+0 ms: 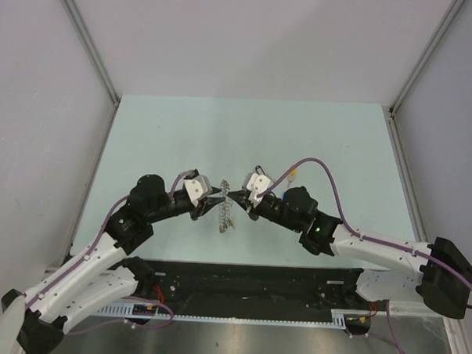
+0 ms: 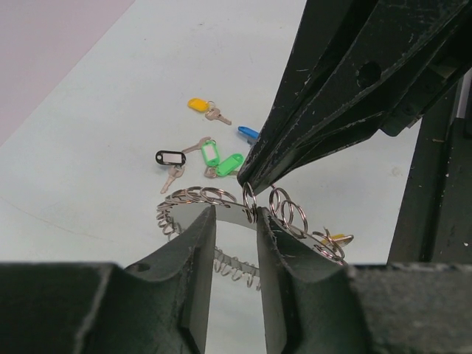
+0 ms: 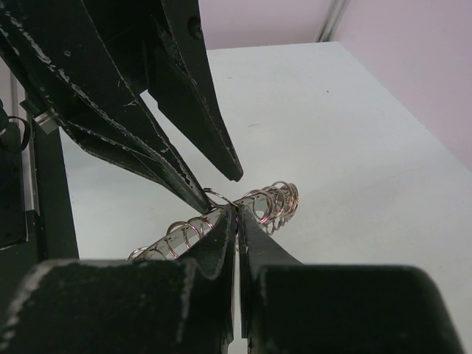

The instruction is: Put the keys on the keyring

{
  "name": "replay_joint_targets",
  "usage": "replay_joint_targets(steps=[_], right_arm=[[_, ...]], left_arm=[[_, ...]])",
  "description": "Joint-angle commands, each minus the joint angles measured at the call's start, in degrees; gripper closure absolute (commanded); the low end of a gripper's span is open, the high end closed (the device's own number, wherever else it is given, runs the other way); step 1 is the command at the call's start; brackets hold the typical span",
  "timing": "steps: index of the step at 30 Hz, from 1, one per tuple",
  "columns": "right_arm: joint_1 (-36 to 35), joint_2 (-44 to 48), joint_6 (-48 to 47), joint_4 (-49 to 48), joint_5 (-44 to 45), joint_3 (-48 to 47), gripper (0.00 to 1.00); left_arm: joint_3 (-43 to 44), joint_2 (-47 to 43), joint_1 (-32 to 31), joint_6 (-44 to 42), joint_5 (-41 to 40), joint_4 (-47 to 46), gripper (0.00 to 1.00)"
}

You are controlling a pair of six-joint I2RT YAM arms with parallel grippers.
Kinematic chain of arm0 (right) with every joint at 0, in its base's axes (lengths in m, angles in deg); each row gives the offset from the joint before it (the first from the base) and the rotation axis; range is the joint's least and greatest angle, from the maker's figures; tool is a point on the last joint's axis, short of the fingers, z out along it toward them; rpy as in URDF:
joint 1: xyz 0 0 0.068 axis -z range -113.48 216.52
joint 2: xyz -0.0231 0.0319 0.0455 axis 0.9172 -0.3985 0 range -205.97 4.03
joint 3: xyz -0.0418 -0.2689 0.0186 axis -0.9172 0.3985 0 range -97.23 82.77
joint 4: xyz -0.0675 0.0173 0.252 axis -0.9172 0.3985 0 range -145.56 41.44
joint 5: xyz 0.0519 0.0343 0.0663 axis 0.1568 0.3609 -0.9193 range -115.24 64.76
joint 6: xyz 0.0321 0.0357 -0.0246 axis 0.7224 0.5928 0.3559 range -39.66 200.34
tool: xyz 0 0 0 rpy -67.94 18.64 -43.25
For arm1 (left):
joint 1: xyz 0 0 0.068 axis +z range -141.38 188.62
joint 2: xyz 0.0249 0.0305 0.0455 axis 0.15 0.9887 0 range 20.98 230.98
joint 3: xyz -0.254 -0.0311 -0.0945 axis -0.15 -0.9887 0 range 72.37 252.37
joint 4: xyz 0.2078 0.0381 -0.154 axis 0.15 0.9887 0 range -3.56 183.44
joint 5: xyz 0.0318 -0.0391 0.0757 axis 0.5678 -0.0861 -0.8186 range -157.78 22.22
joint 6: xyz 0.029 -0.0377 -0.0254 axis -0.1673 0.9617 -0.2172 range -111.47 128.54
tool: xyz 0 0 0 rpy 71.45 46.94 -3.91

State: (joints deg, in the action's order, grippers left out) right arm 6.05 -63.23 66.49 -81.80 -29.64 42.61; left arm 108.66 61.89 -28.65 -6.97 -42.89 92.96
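Note:
The keyring, a silver band strung with small split rings, is held up on edge between my two grippers at mid-table. My right gripper is shut on the keyring at a small split ring; its tip shows in the left wrist view. My left gripper has its jaws apart, with the keyring band running across its fingertips. Loose keys lie on the table beyond: yellow, blue, black and two green. A yellow-orange tag sits by the ring's right side.
The pale green table is walled by grey panels at the back and sides. A black rail with the arm bases runs along the near edge. In the top view, the loose keys lie just behind my right gripper.

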Motion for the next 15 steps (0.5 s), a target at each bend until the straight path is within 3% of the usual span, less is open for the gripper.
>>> replay_joint_targets(steps=[1, 15], right_arm=[[-1.32, 1.87, -1.01, -3.21, -2.1, -0.71, 1.0], [-2.73, 1.87, -2.59, -0.04, -4.12, -2.64, 1.0]], left_arm=[[0.36, 0.93, -0.25, -1.19, 1.13, -1.08, 0.69], [0.88, 2.25, -0.25, -0.84, -0.45, -0.11, 0.86]])
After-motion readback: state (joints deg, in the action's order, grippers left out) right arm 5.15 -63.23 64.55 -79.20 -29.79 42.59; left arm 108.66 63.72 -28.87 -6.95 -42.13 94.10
